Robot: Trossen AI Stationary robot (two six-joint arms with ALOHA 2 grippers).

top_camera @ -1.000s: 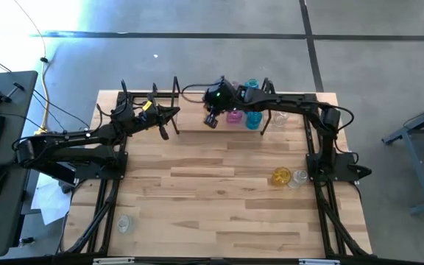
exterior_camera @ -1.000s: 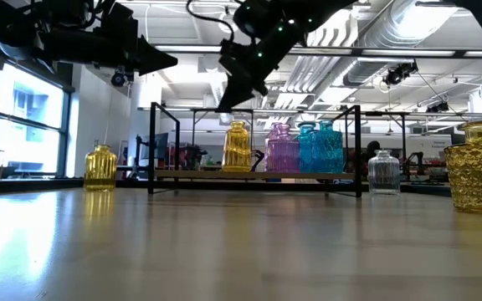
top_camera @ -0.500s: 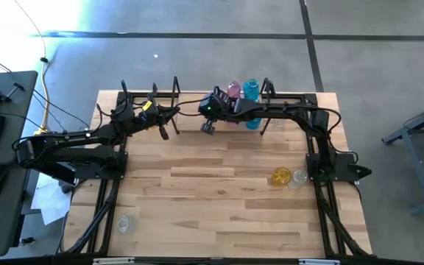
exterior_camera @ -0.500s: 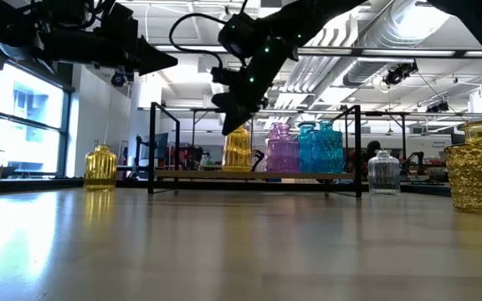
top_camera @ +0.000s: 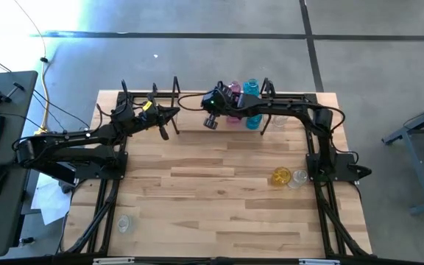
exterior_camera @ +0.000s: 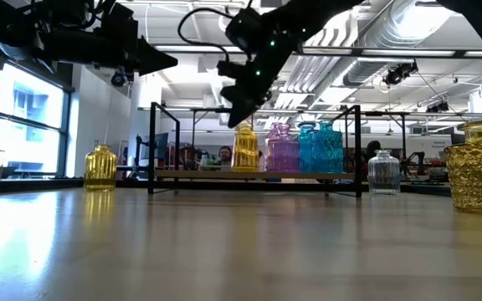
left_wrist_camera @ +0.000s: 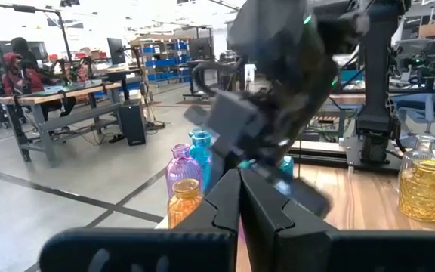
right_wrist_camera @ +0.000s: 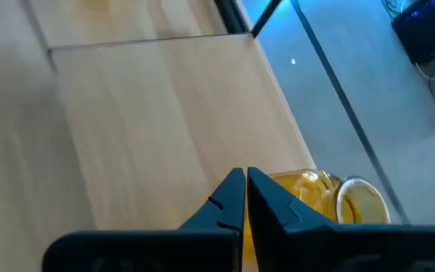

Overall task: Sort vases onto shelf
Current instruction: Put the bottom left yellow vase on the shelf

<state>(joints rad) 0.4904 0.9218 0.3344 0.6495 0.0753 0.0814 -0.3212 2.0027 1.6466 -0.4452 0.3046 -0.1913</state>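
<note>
Overhead, right gripper [top_camera: 210, 122], jaws pressed together and empty, hangs above shelf [exterior_camera: 258, 175] by amber vase [exterior_camera: 244, 148], pink [exterior_camera: 280, 149] and blue [exterior_camera: 318, 147] vases crowding alongside; left gripper [top_camera: 165, 132] likewise closed.

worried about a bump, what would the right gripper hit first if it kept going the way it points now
Probably the amber-yellow glass vase on the light-wood shelf board: the shut right gripper points down at the vase's side. Depth is unclear, so it might meet the board first.
</note>
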